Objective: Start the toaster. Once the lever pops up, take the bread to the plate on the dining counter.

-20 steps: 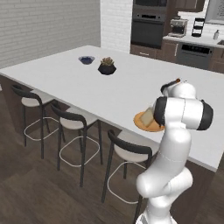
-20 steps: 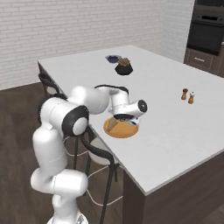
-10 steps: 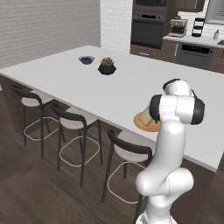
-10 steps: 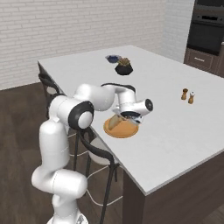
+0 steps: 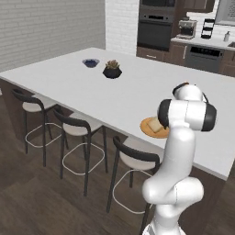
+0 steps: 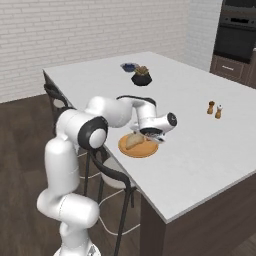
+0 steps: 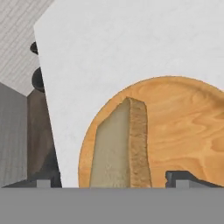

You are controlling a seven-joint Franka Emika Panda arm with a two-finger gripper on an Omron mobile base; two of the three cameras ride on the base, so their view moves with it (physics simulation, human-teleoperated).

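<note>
Release, by the look of it: a second ago narrow over the plate, now spread wide.

Left base view: shows the bread (image 5: 156, 125) on the plate (image 5: 147, 128), near the stool-side edge of the dining counter (image 5: 92, 82). Hides the hand behind the arm's own elbow, so gives nothing on the jaws. Same base position as half a second ago, with only the arm shifted slightly.

Right base view: puts the gripper (image 6: 152, 135) low over the plate (image 6: 146, 151), just above and beside the bread (image 6: 132, 141). Shows the slice as a tan wedge on the plate's half nearer the stools, seemingly tilted rather than flat. Looks apart from the fingers, though too small to be sure.

Hand view: settles it. Has the gripper (image 7: 111, 181) wide open, holding nothing, each of the fingertips (image 7: 178, 177) well out to the side of the bread (image 7: 119, 148) with clear space between. Shows the slice leaning, broad pale face to the left, brown crust edge to the right. Runs its long axis up the view, away from the camera, top corner pointing at the bare counter beyond the plate (image 7: 188, 122) rim.

Likely means delivery done; probably calls only for a straight lift clear without nudging the leaning slice.
</note>
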